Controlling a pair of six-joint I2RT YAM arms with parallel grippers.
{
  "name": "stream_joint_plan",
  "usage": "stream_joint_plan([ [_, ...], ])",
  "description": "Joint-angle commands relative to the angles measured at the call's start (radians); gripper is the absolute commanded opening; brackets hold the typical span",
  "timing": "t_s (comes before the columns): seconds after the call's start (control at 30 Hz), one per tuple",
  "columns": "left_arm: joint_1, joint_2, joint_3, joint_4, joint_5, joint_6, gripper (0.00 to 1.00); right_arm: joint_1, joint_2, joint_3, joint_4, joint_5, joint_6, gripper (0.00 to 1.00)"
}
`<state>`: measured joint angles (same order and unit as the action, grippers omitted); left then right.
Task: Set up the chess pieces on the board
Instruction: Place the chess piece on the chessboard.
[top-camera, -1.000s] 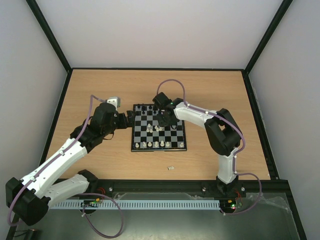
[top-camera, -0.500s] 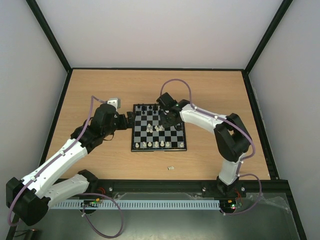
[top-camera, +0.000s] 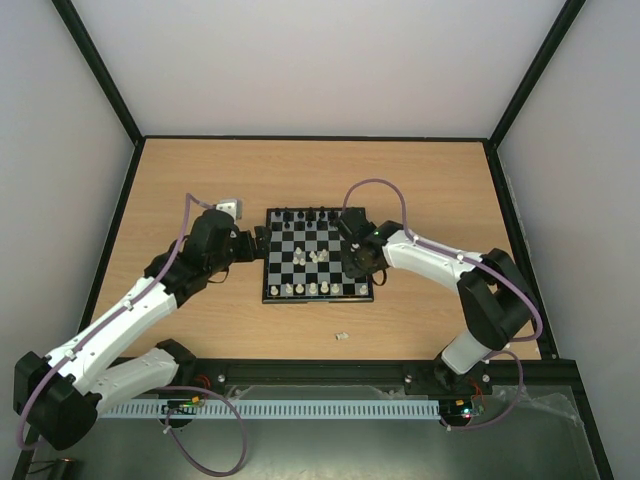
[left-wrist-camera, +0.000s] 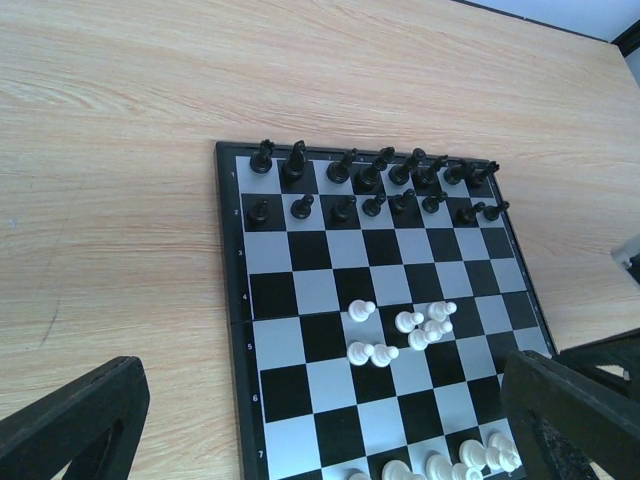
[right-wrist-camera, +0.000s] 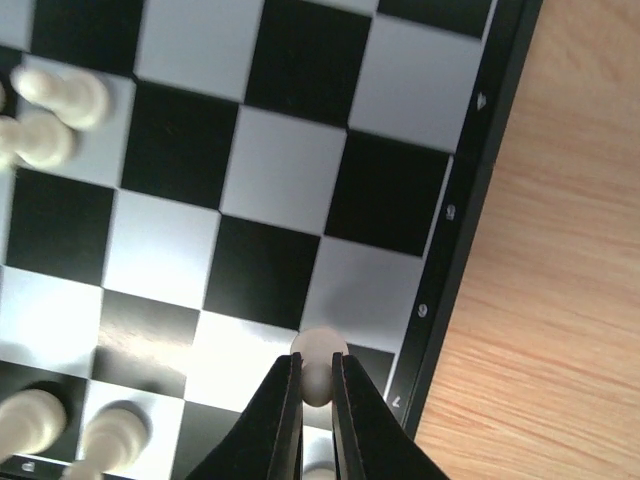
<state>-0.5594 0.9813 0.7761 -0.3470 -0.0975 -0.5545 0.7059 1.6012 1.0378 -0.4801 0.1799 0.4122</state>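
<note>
In the right-wrist view the cream-white piece (right-wrist-camera: 319, 346) pinched by the right gripper (right-wrist-camera: 316, 368) is mostly covered by its fingers (right-wrist-camera: 278, 425), so its kind is unclear, while the board (left-wrist-camera: 229, 300) loses its nearest rows below the left-wrist view's bottom edge, and a small pale scrap (top-camera: 341, 336) on the table (top-camera: 200, 180) is too tiny to identify.

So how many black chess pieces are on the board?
16. Eight black pieces line the board's edge row farthest from the left wrist camera; eight more fill the next row in. Some overlap at the right, so one could be hidden.
</note>
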Motion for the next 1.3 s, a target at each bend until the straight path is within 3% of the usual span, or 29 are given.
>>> stream_joint_plan([
  [0.0,0.000,0.004,-0.014,0.020,-0.005,-0.004,1.00,-0.005,-0.028,-0.048,-0.043,-0.001,0.035,0.08],
  [0.67,0.001,0.003,-0.020,0.022,-0.010,-0.005,1.00,-0.004,-0.056,-0.112,-0.026,-0.030,0.056,0.08],
  [0.87,0.000,0.014,-0.021,0.022,-0.008,-0.005,0.99,-0.004,-0.047,-0.107,-0.018,-0.032,0.052,0.19],
  [0.97,0.001,0.021,-0.026,0.028,-0.005,-0.008,0.99,-0.004,-0.038,-0.096,-0.016,-0.030,0.047,0.17],
  [1.17,-0.013,0.067,-0.022,0.036,0.019,-0.001,0.99,-0.003,-0.065,-0.045,-0.038,0.008,0.040,0.24],
  [1.27,-0.030,0.124,-0.013,0.044,0.027,0.005,1.00,-0.004,-0.092,-0.001,-0.044,0.027,0.033,0.38],
])
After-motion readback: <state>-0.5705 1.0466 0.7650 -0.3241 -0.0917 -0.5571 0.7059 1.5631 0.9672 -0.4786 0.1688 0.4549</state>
